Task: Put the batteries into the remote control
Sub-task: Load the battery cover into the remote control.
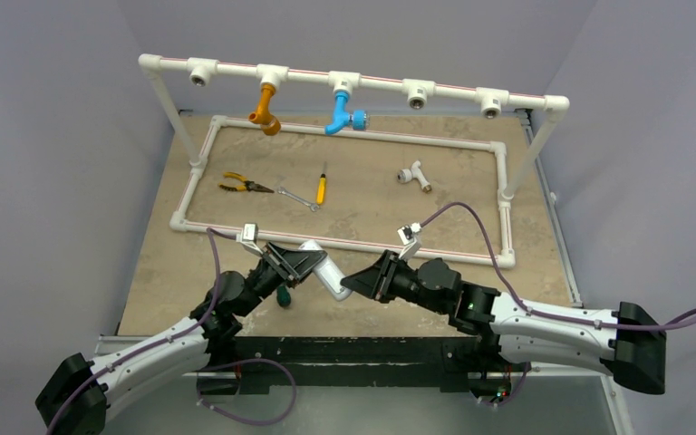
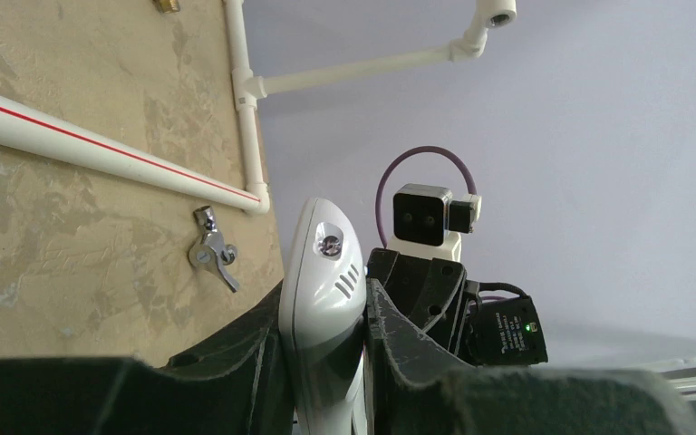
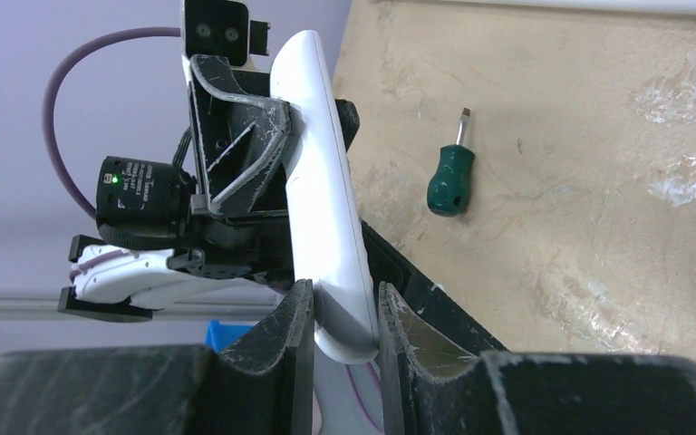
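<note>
The white remote control (image 1: 324, 270) hangs in the air over the table's near edge, held at both ends. My left gripper (image 1: 297, 263) is shut on its upper end, my right gripper (image 1: 355, 285) on its lower end. In the left wrist view the remote (image 2: 322, 272) sits edge-on between the jaws of my left gripper (image 2: 323, 304), with the right gripper (image 2: 435, 299) behind it. In the right wrist view my right gripper (image 3: 344, 308) clamps the rounded end of the remote (image 3: 326, 190); the left gripper (image 3: 245, 136) holds the far end. No batteries are in view.
A stubby green-handled screwdriver (image 1: 283, 295) (image 3: 450, 177) lies on the table under the left gripper. A white pipe frame (image 1: 344, 243) encloses pliers (image 1: 240, 185), a wrench (image 1: 297, 198), a yellow screwdriver (image 1: 321, 188) and a white tee fitting (image 1: 413, 174). A small chrome fitting (image 2: 213, 254) lies by the pipe corner.
</note>
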`<state>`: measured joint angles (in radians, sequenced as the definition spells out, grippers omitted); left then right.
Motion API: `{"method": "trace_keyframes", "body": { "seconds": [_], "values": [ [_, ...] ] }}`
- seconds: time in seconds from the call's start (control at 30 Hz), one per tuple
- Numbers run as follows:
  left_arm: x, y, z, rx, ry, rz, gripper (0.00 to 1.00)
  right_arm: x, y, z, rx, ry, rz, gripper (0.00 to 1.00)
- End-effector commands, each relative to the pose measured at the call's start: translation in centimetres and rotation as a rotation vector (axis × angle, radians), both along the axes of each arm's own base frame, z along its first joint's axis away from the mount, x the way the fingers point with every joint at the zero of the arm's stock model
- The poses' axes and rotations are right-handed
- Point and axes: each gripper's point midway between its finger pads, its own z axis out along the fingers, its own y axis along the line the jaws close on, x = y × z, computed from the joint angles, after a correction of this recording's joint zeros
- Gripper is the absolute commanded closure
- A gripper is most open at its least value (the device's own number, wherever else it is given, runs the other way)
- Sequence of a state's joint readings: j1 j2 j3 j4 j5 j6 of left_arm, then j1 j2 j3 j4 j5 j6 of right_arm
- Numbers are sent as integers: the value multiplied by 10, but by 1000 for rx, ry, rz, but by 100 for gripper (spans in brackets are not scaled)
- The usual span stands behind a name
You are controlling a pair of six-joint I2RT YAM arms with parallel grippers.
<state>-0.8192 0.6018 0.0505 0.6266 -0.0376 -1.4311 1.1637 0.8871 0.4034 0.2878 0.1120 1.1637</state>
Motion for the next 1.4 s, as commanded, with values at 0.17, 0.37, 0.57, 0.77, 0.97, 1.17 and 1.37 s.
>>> {"method": "trace_keyframes", "body": {
  "seconds": [0.17,0.37,0.57,0.77,0.97,1.17,1.37],
  "values": [
    [-6,-7,23,-15,-70,-41,100,-1,1,-6,-67,-25,16,82],
    [-6,-7,20,-7,-66,-41,100,1,-5,2,-51,-46,-4,60],
    [-5,-8,19,0,-63,-42,100,2,-10,13,-16,-74,-17,47],
    [-4,-9,21,-1,-65,-41,100,-1,-10,18,4,-89,-4,37],
    [-7,-11,29,-22,-72,-59,100,-4,-3,8,-11,-63,21,28],
    [-9,-11,36,-52,-68,-68,100,-5,0,15,78,-58,24,27],
    [-8,-10,38,-56,-65,-63,100,-5,1,24,127,-72,29,29]
  ]
}}
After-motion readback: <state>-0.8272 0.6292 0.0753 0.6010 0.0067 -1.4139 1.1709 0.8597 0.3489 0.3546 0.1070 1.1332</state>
